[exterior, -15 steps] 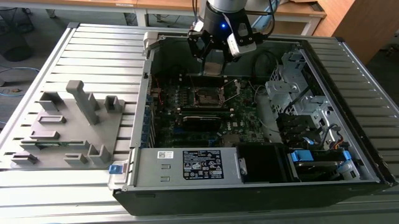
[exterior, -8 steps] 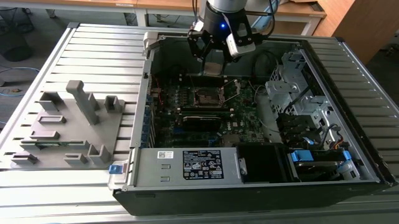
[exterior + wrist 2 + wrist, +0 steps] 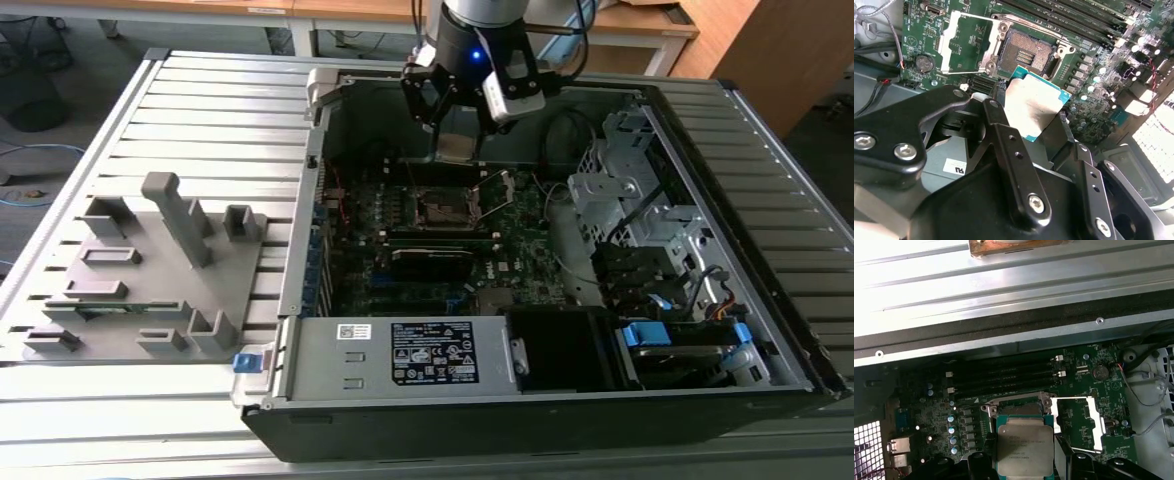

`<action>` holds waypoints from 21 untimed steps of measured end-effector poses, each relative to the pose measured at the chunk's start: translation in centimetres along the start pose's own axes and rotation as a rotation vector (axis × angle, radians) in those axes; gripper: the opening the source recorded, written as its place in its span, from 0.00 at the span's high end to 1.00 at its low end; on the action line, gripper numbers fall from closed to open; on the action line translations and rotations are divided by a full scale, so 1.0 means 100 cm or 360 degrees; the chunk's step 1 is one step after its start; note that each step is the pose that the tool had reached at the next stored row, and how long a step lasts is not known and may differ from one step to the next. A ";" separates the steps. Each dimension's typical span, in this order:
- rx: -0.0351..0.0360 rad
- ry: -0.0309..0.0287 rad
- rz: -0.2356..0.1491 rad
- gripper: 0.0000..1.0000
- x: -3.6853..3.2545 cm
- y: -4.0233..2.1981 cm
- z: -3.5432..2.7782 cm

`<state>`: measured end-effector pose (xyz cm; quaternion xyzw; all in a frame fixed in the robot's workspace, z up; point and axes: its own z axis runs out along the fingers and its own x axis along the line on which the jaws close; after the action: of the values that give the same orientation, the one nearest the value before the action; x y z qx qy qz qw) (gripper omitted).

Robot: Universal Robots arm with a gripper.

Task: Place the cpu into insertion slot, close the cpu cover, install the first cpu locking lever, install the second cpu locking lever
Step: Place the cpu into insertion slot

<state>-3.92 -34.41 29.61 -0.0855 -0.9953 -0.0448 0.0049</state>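
**Tool clamped on the cpu above the bare socket**

In the upper middle of the exterior view, the tool (image 3: pixel 455 140) hung inside the opened computer case (image 3: pixel 304 250) on the slatted table (image 3: pixel 200 110). Its fingers (image 3: pixel 1004 125) were clamped on opposite edges of the cpu (image 3: pixel 1036 100), which was held off the motherboard and apart from the empty insertion slot (image 3: pixel 1026 52). The cpu cover (image 3: pixel 945 44) lay swung open just beside the slot. In the first wrist view, faint print crossed the cpu's grey top, too small to read. A black printed label (image 3: pixel 434 352) sat in the lower middle of the exterior view.
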 end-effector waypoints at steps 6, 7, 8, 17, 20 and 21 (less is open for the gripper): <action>-0.0001 -0.00030 0.0033 0.46 0.0000 0.0001 0.0000; -0.0001 -0.00034 0.0038 0.46 0.0000 0.0001 0.0000; -0.0001 -0.00038 0.0043 0.46 0.0000 0.0001 0.0000; -0.0002 -0.00074 0.0084 0.46 0.0000 0.0001 0.0000; -0.0002 -0.00083 0.0094 0.46 0.0000 0.0001 0.0000; -0.0002 -0.00087 0.0097 0.46 0.0000 0.0001 0.0000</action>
<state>-3.92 -34.39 29.61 -0.1160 -0.9922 -0.0449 0.0035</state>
